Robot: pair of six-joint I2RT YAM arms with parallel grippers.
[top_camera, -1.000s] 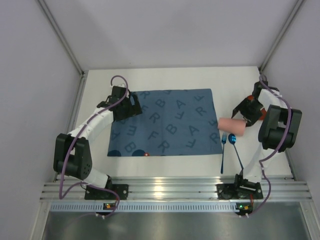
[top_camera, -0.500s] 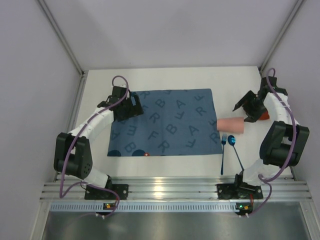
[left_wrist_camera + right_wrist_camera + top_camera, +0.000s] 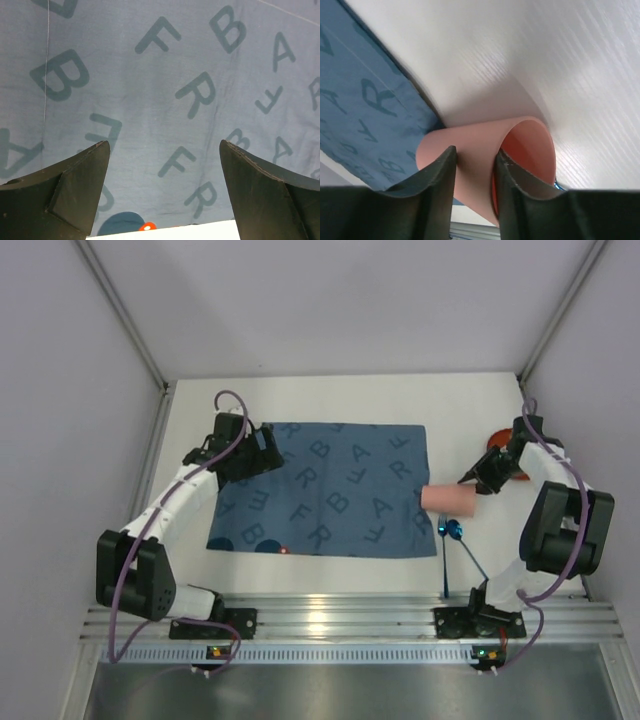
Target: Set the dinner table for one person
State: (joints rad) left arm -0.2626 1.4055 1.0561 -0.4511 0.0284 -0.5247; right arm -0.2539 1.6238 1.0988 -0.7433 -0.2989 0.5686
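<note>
Seemingly only B, A, F, R, E on mat [image 3: 160, 100]

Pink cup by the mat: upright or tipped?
Tipped. The pink cup lies on its side at the blue mat's edge, mouth facing the right gripper, whose fingers straddle its rim.
</note>
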